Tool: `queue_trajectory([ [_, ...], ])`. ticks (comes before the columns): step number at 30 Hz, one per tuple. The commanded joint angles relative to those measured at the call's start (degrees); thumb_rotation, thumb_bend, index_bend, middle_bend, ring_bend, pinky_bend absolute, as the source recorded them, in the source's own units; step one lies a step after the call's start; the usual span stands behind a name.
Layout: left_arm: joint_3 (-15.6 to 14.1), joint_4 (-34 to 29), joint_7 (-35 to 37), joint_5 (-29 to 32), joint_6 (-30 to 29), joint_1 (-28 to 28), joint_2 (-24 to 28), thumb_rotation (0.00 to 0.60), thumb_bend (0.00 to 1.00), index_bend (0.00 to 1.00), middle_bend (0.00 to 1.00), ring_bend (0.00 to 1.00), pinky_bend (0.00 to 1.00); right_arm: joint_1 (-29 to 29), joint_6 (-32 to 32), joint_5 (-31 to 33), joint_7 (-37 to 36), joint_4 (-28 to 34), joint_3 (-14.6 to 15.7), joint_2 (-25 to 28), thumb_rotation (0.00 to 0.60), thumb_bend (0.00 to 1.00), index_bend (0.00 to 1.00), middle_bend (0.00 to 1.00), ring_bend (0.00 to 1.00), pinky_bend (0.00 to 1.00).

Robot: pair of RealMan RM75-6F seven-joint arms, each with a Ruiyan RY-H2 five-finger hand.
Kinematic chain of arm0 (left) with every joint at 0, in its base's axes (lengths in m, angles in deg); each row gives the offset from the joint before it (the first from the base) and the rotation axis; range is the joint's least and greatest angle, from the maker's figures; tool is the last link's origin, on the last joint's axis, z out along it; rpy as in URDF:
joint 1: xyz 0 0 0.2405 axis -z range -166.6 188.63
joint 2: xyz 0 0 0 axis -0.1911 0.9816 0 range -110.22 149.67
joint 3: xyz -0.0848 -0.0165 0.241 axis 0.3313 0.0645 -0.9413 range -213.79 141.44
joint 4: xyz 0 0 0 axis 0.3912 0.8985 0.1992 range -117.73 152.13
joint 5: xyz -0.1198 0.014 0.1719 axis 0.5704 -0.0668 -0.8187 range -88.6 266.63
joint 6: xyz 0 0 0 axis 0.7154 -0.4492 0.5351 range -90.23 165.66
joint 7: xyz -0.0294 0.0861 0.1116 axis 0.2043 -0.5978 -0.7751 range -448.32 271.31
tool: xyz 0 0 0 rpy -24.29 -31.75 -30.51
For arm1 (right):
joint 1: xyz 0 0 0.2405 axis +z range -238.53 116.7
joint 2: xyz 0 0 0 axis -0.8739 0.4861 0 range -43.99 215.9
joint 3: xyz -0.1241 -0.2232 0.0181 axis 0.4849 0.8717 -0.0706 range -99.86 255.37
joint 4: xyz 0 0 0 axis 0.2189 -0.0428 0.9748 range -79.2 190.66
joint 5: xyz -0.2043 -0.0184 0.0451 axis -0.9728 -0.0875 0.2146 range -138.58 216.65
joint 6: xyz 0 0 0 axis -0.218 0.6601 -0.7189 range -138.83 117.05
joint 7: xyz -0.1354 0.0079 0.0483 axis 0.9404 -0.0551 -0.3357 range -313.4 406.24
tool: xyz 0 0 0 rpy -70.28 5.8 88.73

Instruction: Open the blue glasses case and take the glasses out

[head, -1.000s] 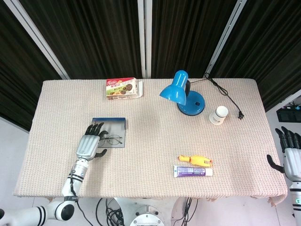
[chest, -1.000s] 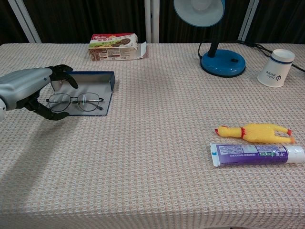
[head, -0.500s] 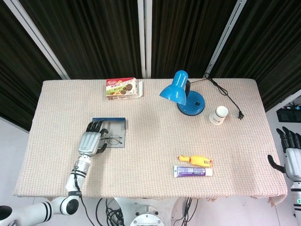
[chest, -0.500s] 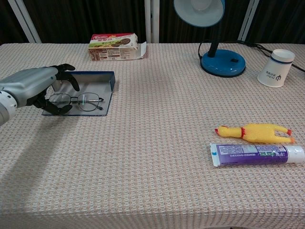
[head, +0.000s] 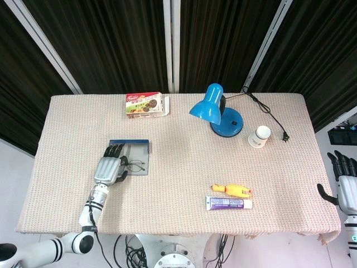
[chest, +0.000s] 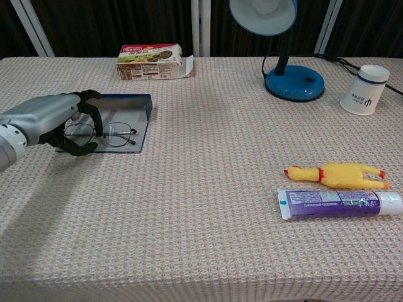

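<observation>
The blue glasses case (chest: 129, 119) is already open, flat on the table (chest: 208, 207), near the left side. The glasses (chest: 107, 134) lie inside it, lenses side by side, w/ the blue lid wall standing up behind them. So I think the opening part is done & I'm on the take-out part now. My left hand (chest: 53, 119) is right over the left end of the glasses. My fingers (chest: 85, 104) curl down around the left lens & my thumb sits low by the front edge of the case. I can't tell yet if I really have hold of the frame or only touch it. Next I should pinch the thin wire rim softly, then lift straight up so it clears the lid wall. My right hand (head: 346, 184) is off past the table's right edge, fingers apart, holding nothing.
</observation>
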Motion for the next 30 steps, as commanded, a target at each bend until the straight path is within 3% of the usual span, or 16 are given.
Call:
queue_trajectory([
  [1, -0.2, -0.2, 0.3, -0.6, -0.2, -0.1, 0.1, 0.6, 0.38, 0.51, 0.02, 0.0, 0.01, 0.0, 0.0, 0.0, 0.0, 0.0, 0.0, 0.0, 0.6, 0.27, 0.0, 0.0, 0.0, 0.0],
  [14, -1.4, -1.3, 1.6, -3.1, -0.8, -0.9, 1.1, 0.6, 0.45, 0.66, 0.07, 0.0, 0.01, 0.1, -0.1, -0.1, 0.5, 0.5, 0.0, 0.1, 0.6, 0.27, 0.0, 0.0, 0.0, 0.0],
  [30, -3.3, -6.4, 3.3, -10.5, -9.2, -4.8, 4.0, 0.6, 0.48, 0.74, 0.11, 0.0, 0.01, 0.1, 0.2, -0.2, 1.2, 1.1, 0.0, 0.2, 0.6, 0.27, 0.0, 0.0, 0.0, 0.0],
])
